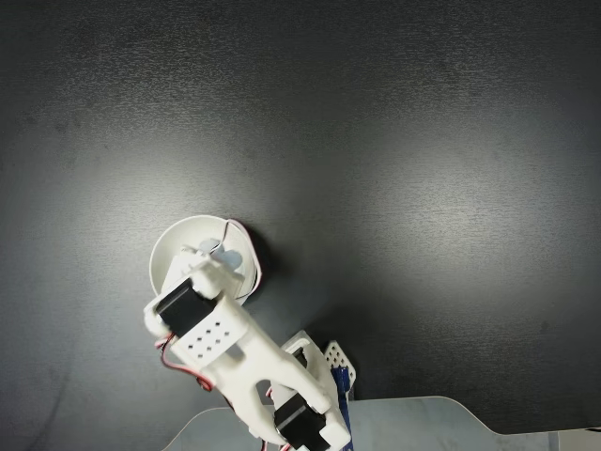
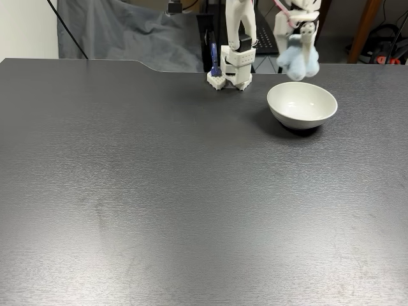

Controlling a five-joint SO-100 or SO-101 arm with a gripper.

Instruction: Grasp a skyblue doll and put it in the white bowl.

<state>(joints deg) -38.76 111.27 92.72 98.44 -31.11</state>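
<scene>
In a fixed view from the front, the gripper (image 2: 302, 39) hangs above the white bowl (image 2: 301, 105), its fingers clenched on the skyblue doll (image 2: 298, 60), which dangles beneath them clear of the rim. The doll sits roughly over the bowl's middle in that view, so the coming move turns on a straight drop: it looks close to centred enough, though depth is hard to judge from this angle. In a fixed view from above, the arm covers much of the bowl (image 1: 174, 246), and a pale scrap of the doll (image 1: 228, 256) shows inside the rim's outline. The bowl's interior appears empty. It rests on the dark surface (image 2: 159, 191).
</scene>
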